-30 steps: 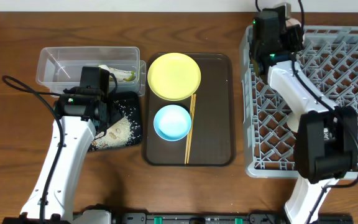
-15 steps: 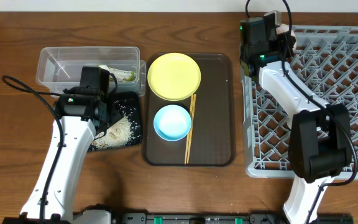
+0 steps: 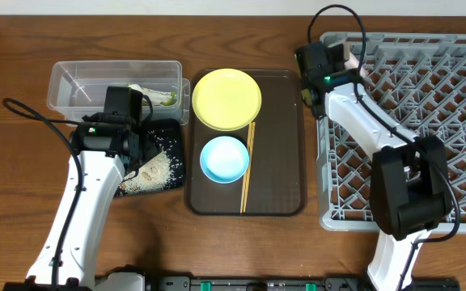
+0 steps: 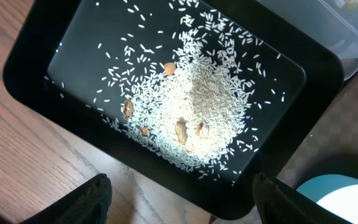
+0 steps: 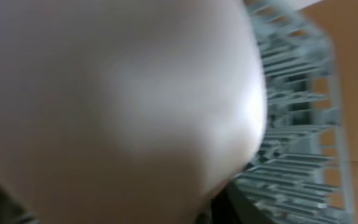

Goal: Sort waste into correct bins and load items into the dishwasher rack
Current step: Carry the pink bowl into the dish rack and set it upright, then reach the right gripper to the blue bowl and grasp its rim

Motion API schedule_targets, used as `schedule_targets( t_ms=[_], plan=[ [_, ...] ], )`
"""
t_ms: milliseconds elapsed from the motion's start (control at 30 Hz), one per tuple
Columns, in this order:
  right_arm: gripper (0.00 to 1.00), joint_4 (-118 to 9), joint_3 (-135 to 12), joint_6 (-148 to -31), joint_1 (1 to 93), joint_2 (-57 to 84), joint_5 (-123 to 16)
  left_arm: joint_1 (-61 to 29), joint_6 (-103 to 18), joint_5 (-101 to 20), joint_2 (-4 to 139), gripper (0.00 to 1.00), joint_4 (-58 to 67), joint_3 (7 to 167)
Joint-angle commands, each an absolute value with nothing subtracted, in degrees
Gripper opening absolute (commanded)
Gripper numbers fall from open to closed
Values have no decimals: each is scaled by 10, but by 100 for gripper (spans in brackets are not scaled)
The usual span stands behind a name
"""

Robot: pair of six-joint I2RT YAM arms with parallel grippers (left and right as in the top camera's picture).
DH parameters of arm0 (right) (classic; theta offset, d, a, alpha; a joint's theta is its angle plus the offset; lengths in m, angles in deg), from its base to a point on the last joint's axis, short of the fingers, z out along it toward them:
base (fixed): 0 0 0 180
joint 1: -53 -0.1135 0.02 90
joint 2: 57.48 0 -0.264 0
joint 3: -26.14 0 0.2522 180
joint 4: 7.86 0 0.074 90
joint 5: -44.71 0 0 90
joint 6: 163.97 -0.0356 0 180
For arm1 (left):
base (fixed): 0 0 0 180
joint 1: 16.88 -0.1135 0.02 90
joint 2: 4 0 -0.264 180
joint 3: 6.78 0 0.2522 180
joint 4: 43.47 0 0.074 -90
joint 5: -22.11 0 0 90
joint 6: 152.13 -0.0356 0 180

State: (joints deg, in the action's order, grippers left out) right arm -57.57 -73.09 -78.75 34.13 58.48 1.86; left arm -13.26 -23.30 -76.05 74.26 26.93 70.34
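Observation:
My right gripper is at the far-left corner of the grey dishwasher rack, against the white-pinkish bowl. The bowl fills the right wrist view as a blur and hides the jaws, apart from one dark finger. My left gripper hangs open and empty above the black tray, which holds rice and beige lumps. The white-and-green vegetable lies in the clear tub. The yellow plate, light-blue bowl and chopsticks are apart from both grippers.
The plate, blue bowl and chopsticks rest on a dark-brown serving tray between the black tray and the rack. The left arm's cable loops over the wooden table on the left.
The right gripper has moved left along the rack's far edge to its corner, with the pinkish bowl. The left arm has not moved.

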Motion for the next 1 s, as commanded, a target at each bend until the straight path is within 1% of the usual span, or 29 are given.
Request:
schedule_targets(
  t_ms=[0,33,133,200,267,367,433,533,600,800,867,967],
  plan=[
    [41,-586,-731,-832,334,539,-84,-135,-228,-774,739,76,272,707],
    [48,-589,-731,-832,334,528,-95,-135,-228,-774,739,76,272,707],
    [61,-594,-731,-831,334,484,-131,-135,-229,-774,739,76,273,707],
    [63,-595,-731,-831,334,454,-171,-135,-231,-774,739,77,273,707],
    [62,-600,-731,-832,334,429,-238,-135,-240,-776,739,77,273,707],
    [59,-609,-731,-832,334,403,-375,-137,-250,-780,739,77,275,707],
    [57,-616,-731,-832,332,399,-467,-141,-250,-799,739,77,282,707],
    [57,-631,-731,-832,319,406,-561,-161,-250,-828,739,77,297,707],
    [57,-642,-730,-832,302,416,-583,-182,-250,-829,739,77,304,707],
    [57,-669,-730,-832,229,471,-582,-232,-250,-803,739,77,309,707],
    [54,-674,-729,-834,210,492,-582,-234,-250,-804,739,77,309,707],
    [47,-685,-729,-858,183,530,-571,-234,-250,-803,739,77,309,707]
  ],
)
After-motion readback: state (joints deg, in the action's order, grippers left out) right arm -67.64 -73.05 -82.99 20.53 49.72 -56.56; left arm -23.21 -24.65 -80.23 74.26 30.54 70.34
